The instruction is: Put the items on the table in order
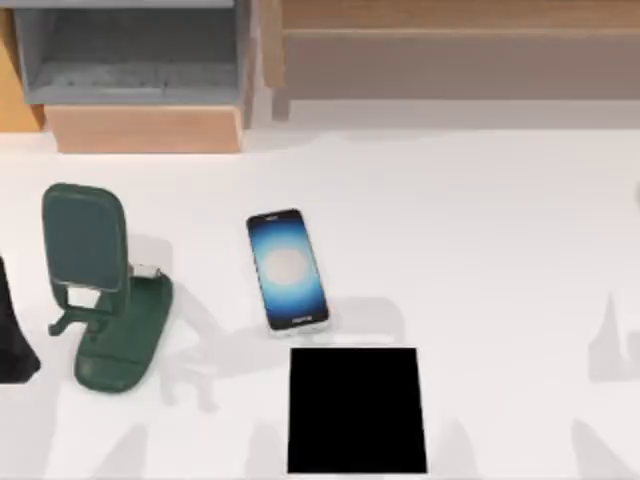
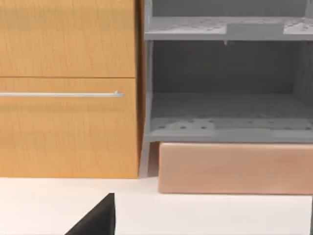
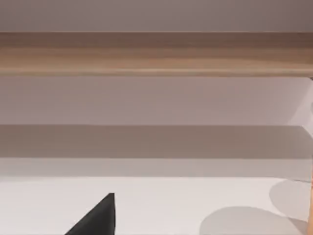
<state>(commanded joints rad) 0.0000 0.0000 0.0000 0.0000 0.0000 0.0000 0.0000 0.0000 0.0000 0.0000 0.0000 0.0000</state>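
A slim smartphone with a glowing blue-white screen lies flat on the white table, a little left of centre. My left arm is a dark shape at the table's left edge, beside the green stand and well left of the phone. A dark part of my left gripper shows in the left wrist view, which faces the shelf unit. A dark part of my right gripper hangs over bare tabletop in the right wrist view, facing the back wall.
A dark green phone stand stands upright at the left. A flat black square pad lies at the front, just below the phone. A wooden and grey shelf unit lines the back left.
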